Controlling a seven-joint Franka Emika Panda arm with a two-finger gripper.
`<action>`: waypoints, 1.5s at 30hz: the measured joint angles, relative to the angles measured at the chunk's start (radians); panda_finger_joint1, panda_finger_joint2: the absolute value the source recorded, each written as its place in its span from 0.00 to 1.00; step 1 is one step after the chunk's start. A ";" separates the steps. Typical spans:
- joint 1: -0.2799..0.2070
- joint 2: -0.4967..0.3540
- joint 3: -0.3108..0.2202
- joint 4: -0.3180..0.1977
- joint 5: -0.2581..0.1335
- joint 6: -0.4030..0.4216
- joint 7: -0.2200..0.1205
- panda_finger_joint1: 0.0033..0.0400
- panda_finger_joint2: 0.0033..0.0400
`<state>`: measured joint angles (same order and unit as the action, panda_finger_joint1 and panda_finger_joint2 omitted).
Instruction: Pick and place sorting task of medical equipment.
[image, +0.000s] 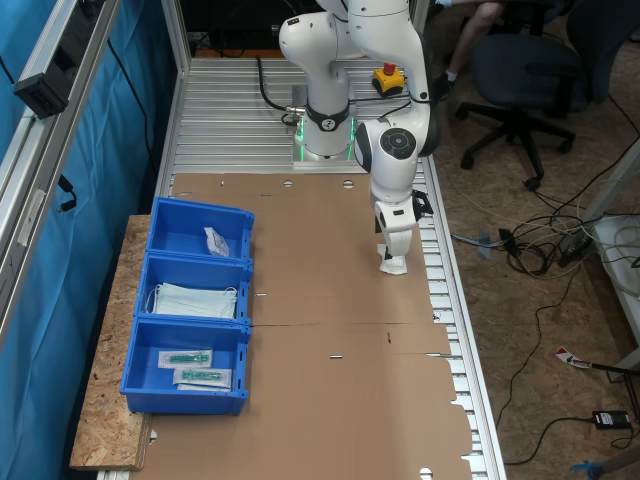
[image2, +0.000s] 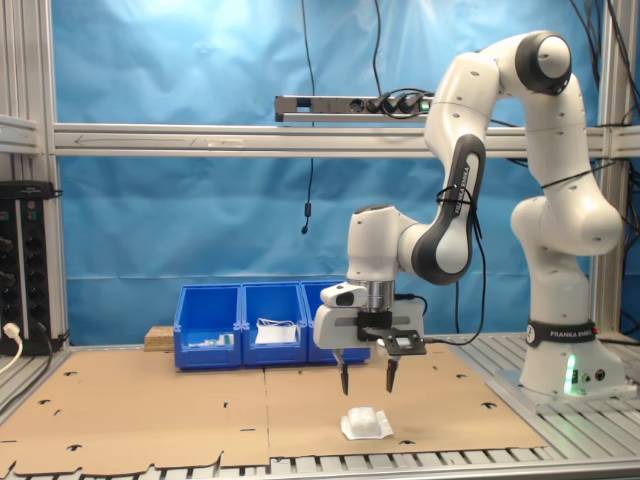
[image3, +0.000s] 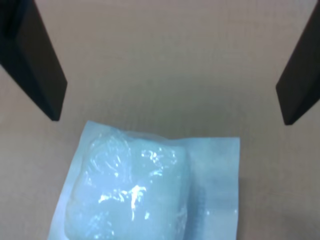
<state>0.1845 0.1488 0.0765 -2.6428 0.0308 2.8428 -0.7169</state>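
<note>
Counter: I'm looking at a cardboard-covered counter standing before a blue curtain.
Gripper: I'm seeing the gripper hanging wide open just above the packet, holding nothing.
Packet: the white packet is lying flat near the counter's front edge in the second exterior view; in the wrist view it is sitting between the dark fingers, touching neither.
Bins: blue bins are sitting side by side, holding face masks, green-filled packs and another white packet.
Obstructions: I'm seeing bare cardboard lying between packet and bins.
Beyond: an office chair is standing off the counter.

Blue curtain backdrop, office chair, cable-strewn floor
</note>
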 joint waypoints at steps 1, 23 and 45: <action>0.001 0.004 0.004 0.000 0.000 0.005 0.000 1.00 1.00; 0.016 0.064 0.046 0.026 0.000 0.062 0.015 1.00 1.00; 0.016 0.144 0.037 0.069 0.000 0.079 0.017 1.00 1.00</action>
<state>0.2007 0.2927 0.1135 -2.5742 0.0307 2.9217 -0.6995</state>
